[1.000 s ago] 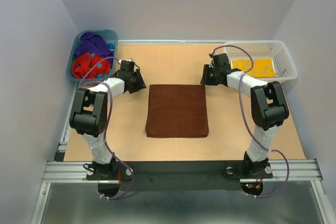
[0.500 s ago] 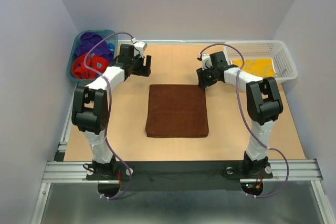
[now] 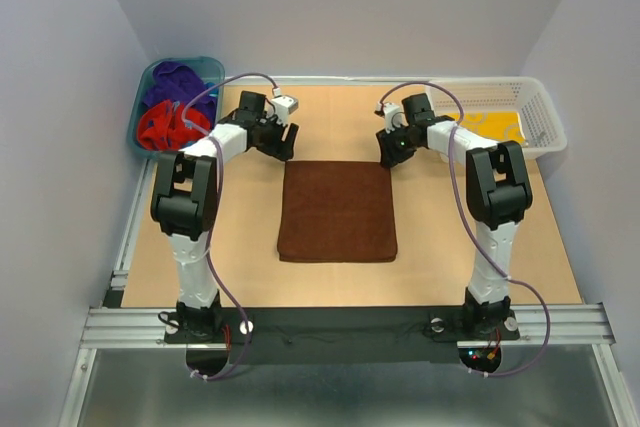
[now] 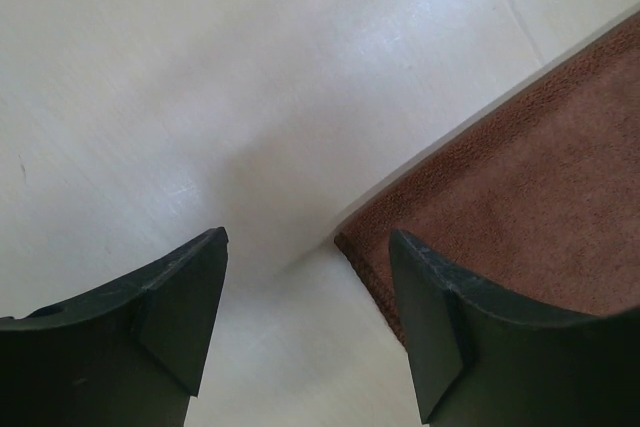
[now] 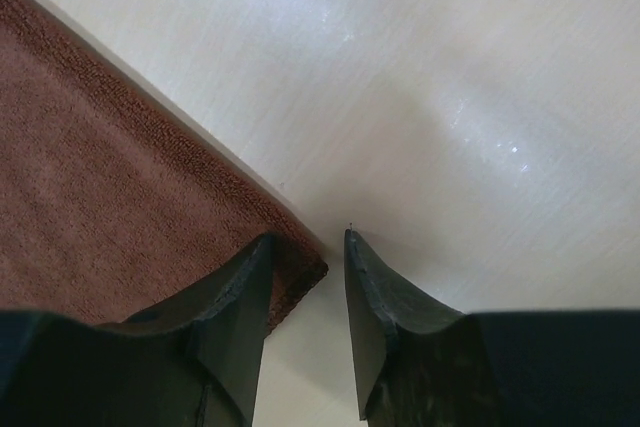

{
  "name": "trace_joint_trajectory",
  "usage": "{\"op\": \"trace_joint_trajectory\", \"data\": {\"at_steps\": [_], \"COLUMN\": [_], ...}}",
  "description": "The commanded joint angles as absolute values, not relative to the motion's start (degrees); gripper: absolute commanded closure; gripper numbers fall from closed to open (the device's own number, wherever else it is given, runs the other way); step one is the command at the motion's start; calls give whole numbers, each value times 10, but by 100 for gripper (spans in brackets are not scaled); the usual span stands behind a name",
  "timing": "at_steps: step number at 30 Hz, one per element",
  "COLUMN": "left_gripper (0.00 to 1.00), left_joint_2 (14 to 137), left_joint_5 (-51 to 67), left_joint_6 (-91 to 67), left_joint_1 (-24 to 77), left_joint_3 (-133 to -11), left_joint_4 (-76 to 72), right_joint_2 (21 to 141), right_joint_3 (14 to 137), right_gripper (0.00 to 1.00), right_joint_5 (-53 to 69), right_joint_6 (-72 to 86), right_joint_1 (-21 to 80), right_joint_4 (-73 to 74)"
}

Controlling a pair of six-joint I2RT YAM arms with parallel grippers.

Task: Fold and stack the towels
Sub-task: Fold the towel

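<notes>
A folded brown towel (image 3: 337, 211) lies flat mid-table. My left gripper (image 3: 283, 145) hovers at its far-left corner. In the left wrist view that gripper (image 4: 308, 247) is open wide, the towel's corner (image 4: 480, 187) sits between the fingers, and the right fingertip (image 4: 425, 297) is over the cloth. My right gripper (image 3: 389, 155) is at the far-right corner. In the right wrist view it (image 5: 307, 242) is open with a narrow gap straddling the towel's corner (image 5: 130, 207). Purple (image 3: 175, 80) and red (image 3: 160, 127) towels fill the tub. A yellow towel (image 3: 488, 127) lies in the basket.
The teal plastic tub (image 3: 133, 132) stands at the far-left table corner and the white mesh basket (image 3: 545, 112) at the far right. Bare table (image 3: 240, 247) shows on both sides of the brown towel. Purple cables loop over both arms.
My left gripper swung right from beside the tub to the brown towel's far-left corner and opened wider. My right gripper lowered slightly and settled over the far-right corner.
</notes>
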State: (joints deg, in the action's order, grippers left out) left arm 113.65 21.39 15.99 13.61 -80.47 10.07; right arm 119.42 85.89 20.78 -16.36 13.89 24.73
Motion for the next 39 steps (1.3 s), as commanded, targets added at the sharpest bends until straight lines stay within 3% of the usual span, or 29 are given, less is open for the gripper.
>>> {"op": "trace_joint_trajectory", "data": {"at_steps": [1, 6, 10, 19, 31, 39], "left_gripper": [25, 34, 48, 49, 41, 44], "left_joint_2": [1146, 1176, 1191, 1191, 1148, 1165], "left_joint_5": [243, 241, 247, 255, 279, 282], "left_joint_6": [192, 199, 209, 230, 184, 197], "left_joint_1": [144, 149, 153, 153, 146, 147], "left_joint_3": [-850, -876, -883, -882, -907, -896], "left_joint_4": [118, 147, 162, 188, 172, 192], "right_joint_2": [1212, 1222, 1223, 1226, 1223, 1219], "right_joint_3": [873, 877, 871, 875, 870, 870], "right_gripper": [63, 78, 89, 89, 90, 90], "right_joint_5": [230, 228, 216, 208, 189, 190], "right_joint_6": [-181, -188, -199, -203, -203, -202], "right_joint_1": [140, 140, 140, 140, 140, 140], "right_joint_4": [293, 304, 306, 310, 313, 313]}}
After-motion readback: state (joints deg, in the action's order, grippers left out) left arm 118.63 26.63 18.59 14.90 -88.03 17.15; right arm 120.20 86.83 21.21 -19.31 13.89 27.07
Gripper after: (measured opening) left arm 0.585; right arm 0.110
